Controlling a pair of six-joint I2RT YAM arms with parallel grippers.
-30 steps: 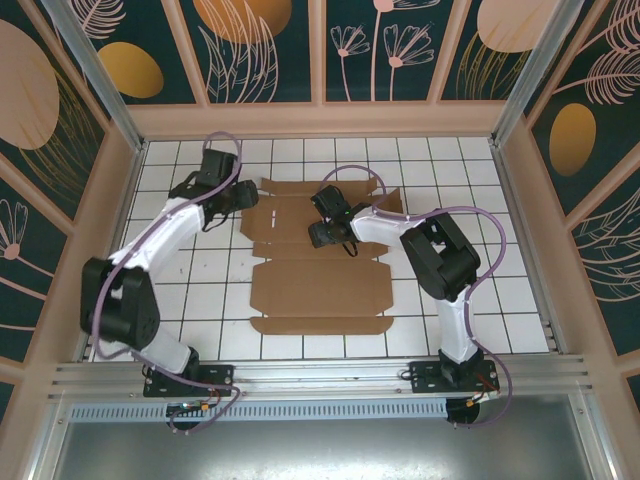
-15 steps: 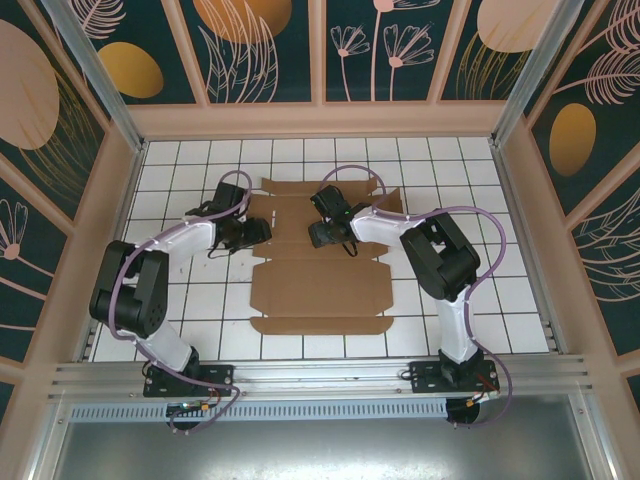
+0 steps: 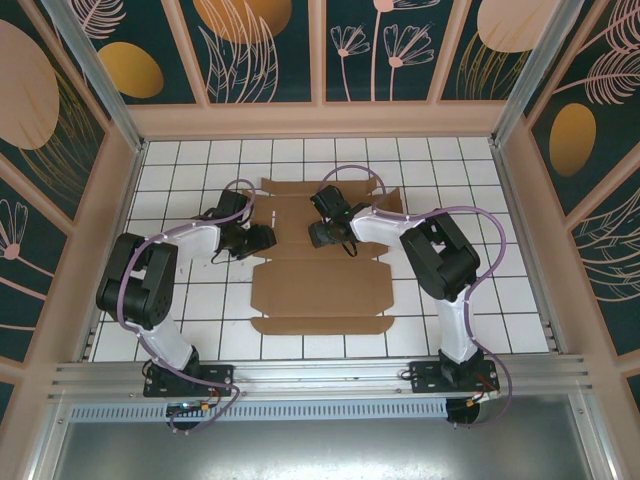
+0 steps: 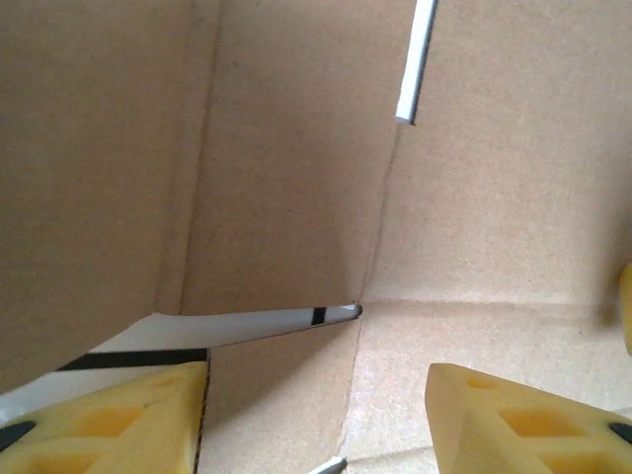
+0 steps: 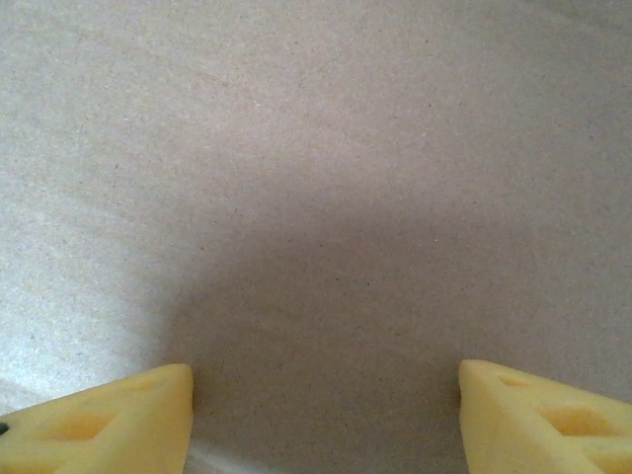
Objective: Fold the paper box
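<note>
Fingers of my left hand [image 4: 316,383] stand apart, empty, just over the left flaps of the paper box [image 3: 320,288]. My right hand [image 5: 326,380] is wide too, low over its far half. The sheet lies flat on the bench [image 3: 500,290].

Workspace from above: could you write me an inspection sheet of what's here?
Surface: white tiled table.
Job's things: paper box, a brown sheet lying unfolded, flaps spread.
Clutter: nothing seen.
Grippers: left gripper at the sheet's left edge, jaws apart; right gripper over its far half, jaws apart, nothing between.
Cables: purple cables looped along both arms.
Surroundings: walls painted with leaves and flowers; metal rail in front.
</note>
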